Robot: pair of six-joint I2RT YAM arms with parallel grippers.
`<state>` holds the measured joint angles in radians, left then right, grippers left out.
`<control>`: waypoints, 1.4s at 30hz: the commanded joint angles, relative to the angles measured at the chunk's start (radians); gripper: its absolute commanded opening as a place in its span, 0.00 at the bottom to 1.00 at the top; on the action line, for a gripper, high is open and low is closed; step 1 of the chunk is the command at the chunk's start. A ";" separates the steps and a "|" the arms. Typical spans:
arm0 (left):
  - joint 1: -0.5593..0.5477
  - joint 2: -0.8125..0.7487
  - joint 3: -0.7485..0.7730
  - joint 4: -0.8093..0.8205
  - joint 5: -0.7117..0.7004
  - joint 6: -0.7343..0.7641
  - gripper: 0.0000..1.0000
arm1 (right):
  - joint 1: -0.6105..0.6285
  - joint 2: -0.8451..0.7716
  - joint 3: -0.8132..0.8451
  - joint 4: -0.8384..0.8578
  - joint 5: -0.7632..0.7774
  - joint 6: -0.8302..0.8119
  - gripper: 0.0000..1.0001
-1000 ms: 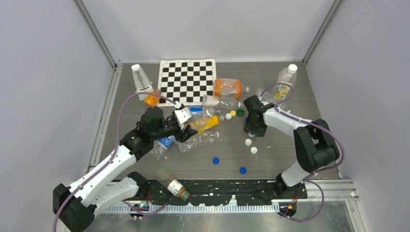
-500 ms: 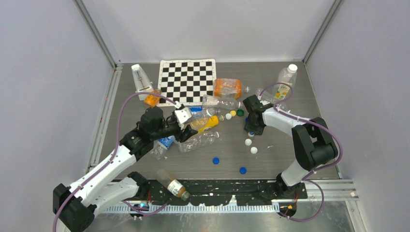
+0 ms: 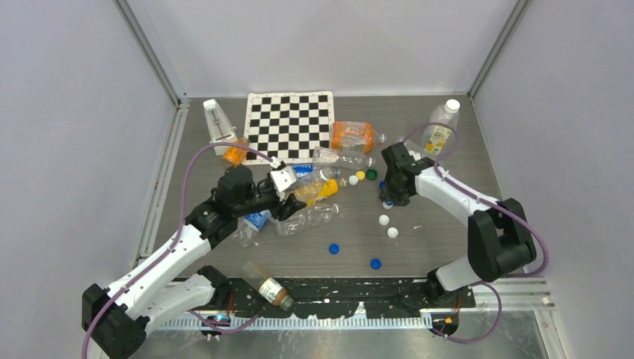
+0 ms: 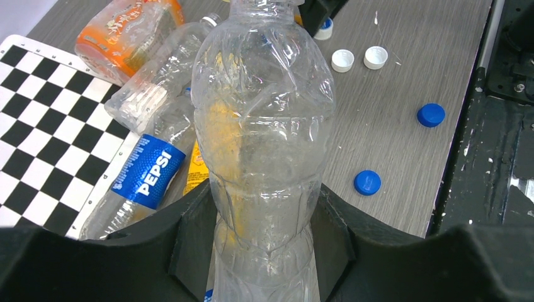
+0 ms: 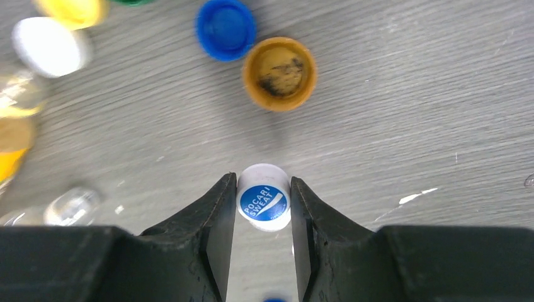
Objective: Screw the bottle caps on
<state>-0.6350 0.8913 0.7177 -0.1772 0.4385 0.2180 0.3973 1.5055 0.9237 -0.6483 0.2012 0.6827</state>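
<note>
Now you are at the pick-up step: your right claw [image 5: 263, 182] has its two dark fingers pressed against either side of a white cap [image 5: 264, 204]. The cap is small, round, smooth plastic with a blue printed top, and it sits right of the bottle pile, close to an upturned orange cap [image 5: 279, 73] and a blue cap [image 5: 225, 28]. You cannot tell whether it has left the grey wood-grain table [image 5: 409, 94]. Your left claw [image 4: 264, 214] is clamped round the waist of a clear bottle [image 4: 264, 126] of thin, crinkled, dented plastic, its neck pointing right. Next, by my judgement, you lift the cap, carry it left to that neck, seat it square on the thread, and turn.
</note>
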 commanded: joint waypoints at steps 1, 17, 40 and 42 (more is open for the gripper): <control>-0.004 0.005 0.029 0.051 0.037 0.021 0.00 | 0.002 -0.145 0.120 -0.062 -0.119 -0.138 0.18; -0.004 0.058 -0.065 0.320 0.150 0.067 0.00 | 0.003 -0.210 0.494 -0.067 -0.803 -0.404 0.23; -0.005 0.112 0.013 0.308 0.195 0.088 0.00 | 0.018 -0.208 0.513 -0.084 -1.052 -0.493 0.24; -0.003 0.115 0.017 0.304 0.199 0.087 0.00 | 0.023 -0.204 0.513 -0.083 -1.057 -0.496 0.24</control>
<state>-0.6350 1.0058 0.6872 0.0795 0.6067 0.2958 0.4072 1.3174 1.4174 -0.7380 -0.8261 0.2108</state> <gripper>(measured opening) 0.531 0.396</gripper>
